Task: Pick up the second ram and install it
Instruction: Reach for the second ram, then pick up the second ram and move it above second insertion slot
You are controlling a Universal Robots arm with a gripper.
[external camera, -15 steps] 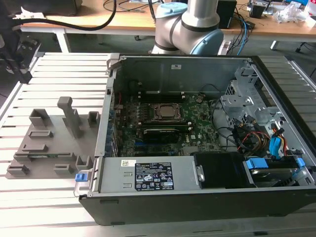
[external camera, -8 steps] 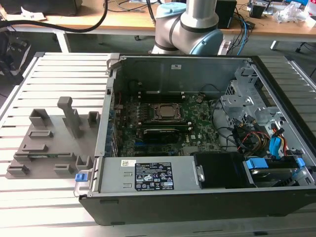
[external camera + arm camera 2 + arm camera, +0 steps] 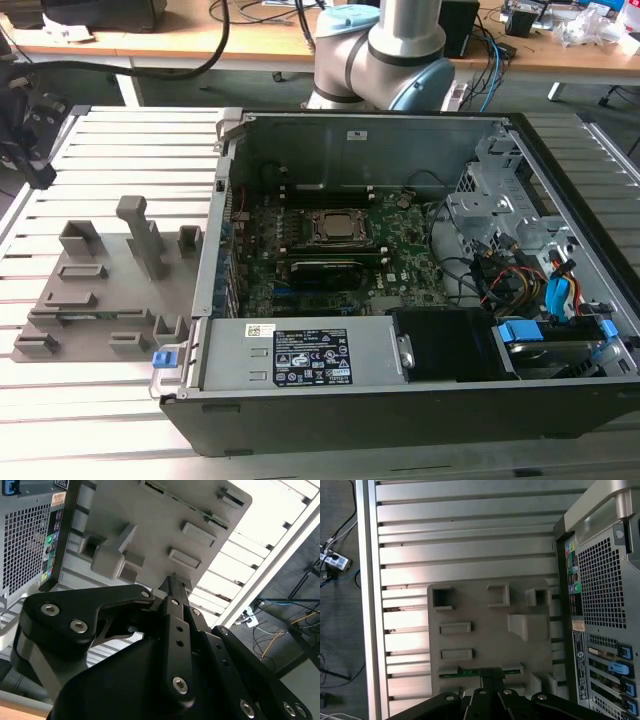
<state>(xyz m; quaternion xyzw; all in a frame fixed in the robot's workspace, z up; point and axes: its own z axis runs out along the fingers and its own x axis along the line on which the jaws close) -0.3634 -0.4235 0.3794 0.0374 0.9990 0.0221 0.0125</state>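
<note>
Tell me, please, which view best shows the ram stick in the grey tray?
The first wrist view: the second ram sits in the grey tray, seen squarely, by the gripper. The second wrist view shows it obliquely; the exterior view, barely.

Power-supply label [image 3: 310, 357]: print illegible.

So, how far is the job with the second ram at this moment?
Done: nothing visible yet; the second ram lies in its slot of the grey holder tray. In hand: the gripper hangs above the tray, lined up with the stick's middle in the first wrist view, without holding it. Left: the whole pick and the install on the motherboard in the open case.
</note>
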